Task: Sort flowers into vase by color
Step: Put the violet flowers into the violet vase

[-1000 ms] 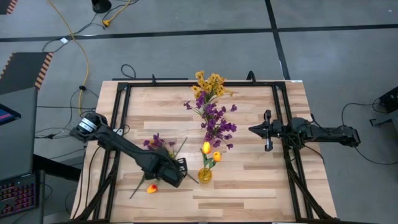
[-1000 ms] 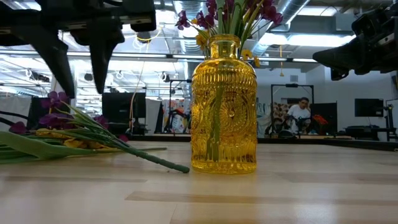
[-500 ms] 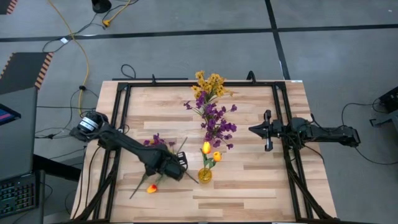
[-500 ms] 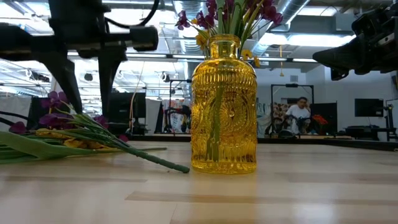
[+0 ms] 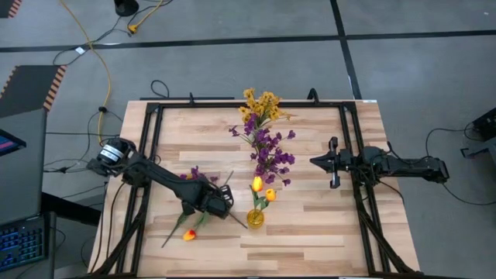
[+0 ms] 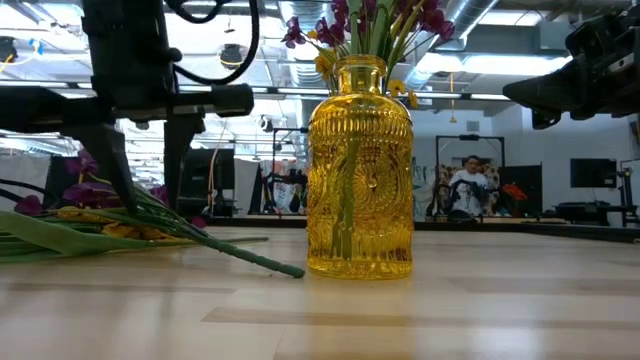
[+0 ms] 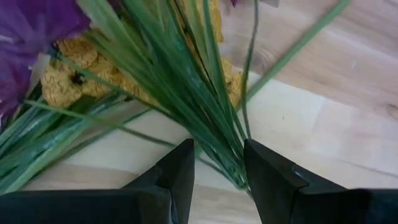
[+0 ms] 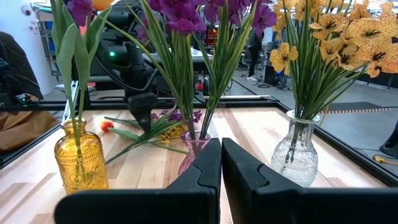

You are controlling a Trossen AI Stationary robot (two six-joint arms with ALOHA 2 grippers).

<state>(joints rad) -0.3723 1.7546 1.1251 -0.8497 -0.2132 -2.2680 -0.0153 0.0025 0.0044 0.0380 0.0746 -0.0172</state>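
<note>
the left tool, fingers parted and empty, hovers over a loose bundle of green-stemmed artificial flowers lying on the wooden table. the stems look light, springy and slippery; gripping one thin stem low down seems best. the right tool waits closed.

Colour findings only. Left gripper: matte black fingers. Ahead of these fingers: green stems and narrow green leaves, mustard-yellow clustered blooms, a purple blossom. Beneath the fingers: table of pale wood planks with light grain. Right gripper: black fingers. Beyond these fingers: amber-yellow glass vase with an embossed pattern, a pink-tinted vase with purple blossoms, a clear ribbed vase with yellow blooms marked brown. Loose tulip: orange-yellow.
</note>
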